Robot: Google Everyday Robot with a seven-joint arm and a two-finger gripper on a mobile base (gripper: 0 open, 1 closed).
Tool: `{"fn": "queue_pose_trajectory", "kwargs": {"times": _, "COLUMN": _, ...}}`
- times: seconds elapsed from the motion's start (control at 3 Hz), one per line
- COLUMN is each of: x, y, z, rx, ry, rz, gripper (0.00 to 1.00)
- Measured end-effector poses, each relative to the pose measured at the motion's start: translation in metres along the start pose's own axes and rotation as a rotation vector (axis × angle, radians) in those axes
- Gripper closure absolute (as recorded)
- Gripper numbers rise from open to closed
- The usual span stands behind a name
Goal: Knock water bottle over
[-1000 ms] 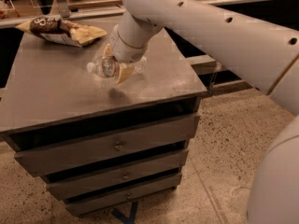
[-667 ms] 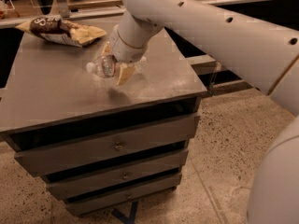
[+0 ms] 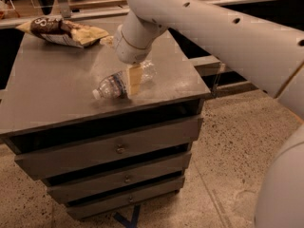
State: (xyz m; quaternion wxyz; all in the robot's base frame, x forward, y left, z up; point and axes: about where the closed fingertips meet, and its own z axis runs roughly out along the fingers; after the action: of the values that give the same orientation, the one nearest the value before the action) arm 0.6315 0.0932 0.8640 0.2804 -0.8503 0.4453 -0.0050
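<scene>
Bottle point(image 3: 114, 85): on its side on the cabinet top point(image 3: 52, 80), close to the front edge; white cap toward the front left, base toward the back right.
Task state: judged as good as done, the bottle being flat rather than upright.
Step in hand: most likely clearing away from the bottle and leaving it at rest.
Doing it well: best lifted straight up and back, with no sideways drag. Slow parting of contact is advisable, given a light, round, ribbed body on a smooth surface. Worth avoiding any push toward the front edge, for fear of a roll and a drop to the floor.
Gripper point(image 3: 134, 81): low over the middle of the bottle, with a tan part crossing in front of the clear body, touching it or just beside it. Fully open, with nothing held.
Wrist point(image 3: 133, 42): directly above the gripper, pointing steeply down at the cabinet top and tilted slightly toward the front.
Arm point(image 3: 223, 27): bent near the upper edge of the view above the wrist, then one long white link sloping down to the right edge.
Bags point(image 3: 61, 30): snack packets at the far left corner, well apart from the bottle.
</scene>
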Motion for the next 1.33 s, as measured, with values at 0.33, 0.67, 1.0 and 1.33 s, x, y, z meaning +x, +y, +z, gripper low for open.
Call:
{"fn": "queue_pose_trajectory", "kwargs": {"times": 0.33, "x": 0.000, "y": 0.000, "z": -0.001, "rx": 0.007, "ry": -0.002, "rz": 0.006, "gripper": 0.00}}
{"fn": "queue_pose_trajectory", "kwargs": {"times": 0.67, "x": 0.000, "y": -0.001, "z": -0.002, "rx": 0.012, "ry": -0.004, "rz": 0.011, "gripper": 0.00}}
{"fn": "queue_pose_trajectory", "kwargs": {"times": 1.0, "x": 0.001, "y": -0.006, "z": -0.008, "rx": 0.056, "ry": 0.000, "rz": 0.045, "gripper": 0.00}}
{"fn": "queue_pose_trajectory", "kwargs": {"times": 1.33, "x": 0.002, "y": -0.015, "z": -0.019, "rx": 0.087, "ry": 0.003, "rz": 0.063, "gripper": 0.00}}
